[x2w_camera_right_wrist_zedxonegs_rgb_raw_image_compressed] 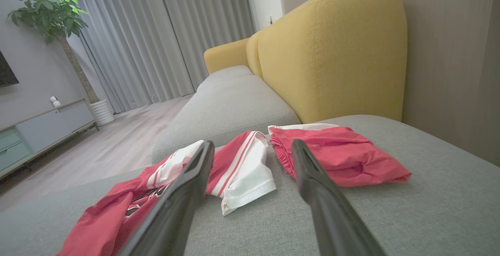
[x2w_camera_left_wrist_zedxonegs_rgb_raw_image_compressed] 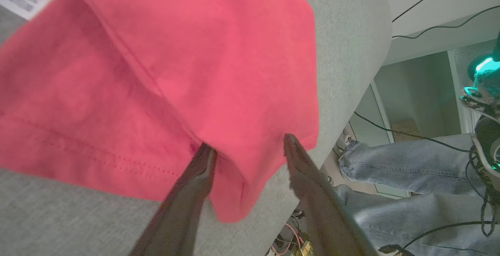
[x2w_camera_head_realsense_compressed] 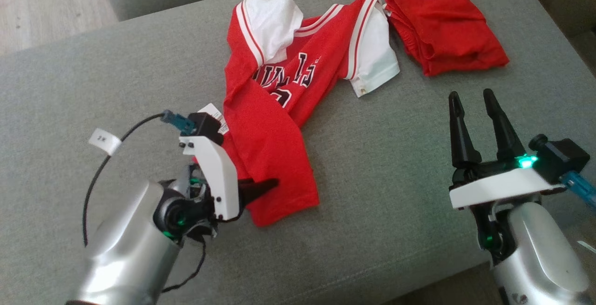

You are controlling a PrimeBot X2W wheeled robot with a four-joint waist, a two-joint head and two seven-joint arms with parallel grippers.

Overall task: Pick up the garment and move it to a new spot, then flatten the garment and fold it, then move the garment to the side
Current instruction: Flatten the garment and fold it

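We judged the task barely begun: the jersey [x2w_camera_head_realsense_compressed: 274, 128] lay crumpled toward 12 o'clock on the couch [x2w_camera_head_realsense_compressed: 396, 179], our left gripper [x2w_camera_left_wrist_zedxonegs_rgb_raw_image_compressed: 249, 146] at 8 o'clock spread around its hem, unpinched, and our right gripper [x2w_camera_head_realsense_compressed: 471, 94] at 4 o'clock spread wide, empty.

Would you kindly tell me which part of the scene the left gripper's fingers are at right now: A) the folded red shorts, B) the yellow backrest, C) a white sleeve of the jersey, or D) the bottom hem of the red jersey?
D: in the left wrist view the open left gripper straddles the bottom hem corner of the red jersey on the grey cushion.
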